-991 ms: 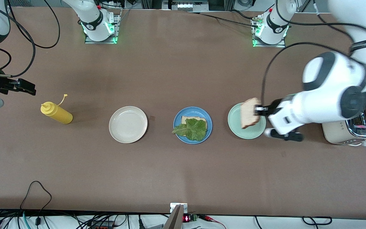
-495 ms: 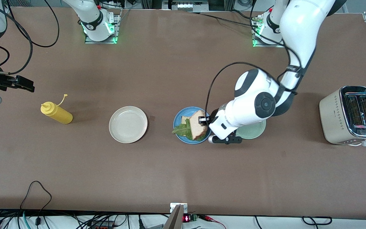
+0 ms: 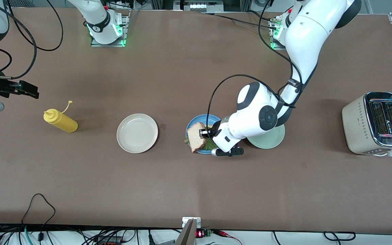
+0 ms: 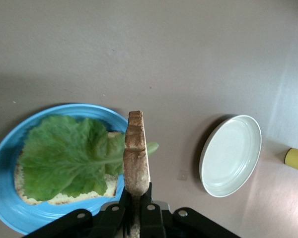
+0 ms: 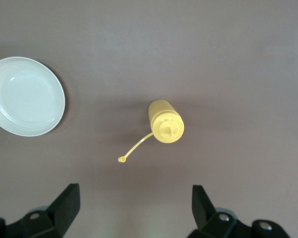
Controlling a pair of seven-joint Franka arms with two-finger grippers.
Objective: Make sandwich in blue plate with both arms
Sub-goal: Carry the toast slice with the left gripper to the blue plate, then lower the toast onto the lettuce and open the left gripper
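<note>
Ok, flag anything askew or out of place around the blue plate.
The bread slice in the left gripper is held on edge over the blue plate, not flat. The lettuce leaf overhangs the bottom slice, its stem tip past the rim. Nothing spilled.

Both arms [image 3: 305, 37] are built of glossy white rounded housings with black bands at the joints. Black cables are looped alongside the links. Bases are bolted to plates lit green; black finger pads [image 5: 64, 203] are fitted.
</note>
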